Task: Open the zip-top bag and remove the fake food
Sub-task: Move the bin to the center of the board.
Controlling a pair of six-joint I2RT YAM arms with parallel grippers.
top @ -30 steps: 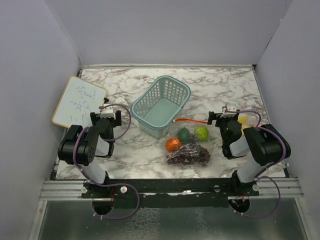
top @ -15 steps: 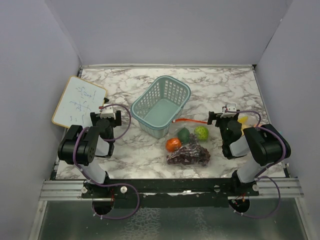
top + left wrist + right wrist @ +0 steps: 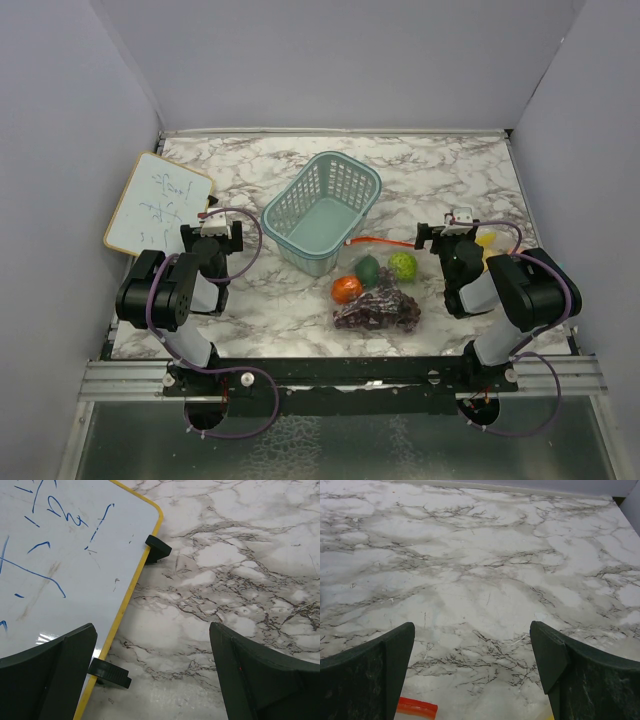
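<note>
A clear zip-top bag with a red zip strip (image 3: 380, 241) lies at centre right of the marble table. An orange (image 3: 346, 290), a dark green piece (image 3: 367, 270), a lime (image 3: 403, 266) and a purple grape bunch (image 3: 378, 309) lie together there, apparently inside the bag. A yellow piece (image 3: 487, 243) shows beside the right arm. My right gripper (image 3: 447, 228) is open and empty, just right of the zip strip (image 3: 416, 708). My left gripper (image 3: 213, 228) is open and empty, far left of the bag. Its fingers (image 3: 60, 670) frame bare marble and the whiteboard's edge.
A teal mesh basket (image 3: 322, 211) stands tilted behind the bag, left of centre. A yellow-edged whiteboard (image 3: 158, 203) with blue scribbles leans at the far left, and it shows with its black clips in the left wrist view (image 3: 65, 555). Grey walls enclose the table.
</note>
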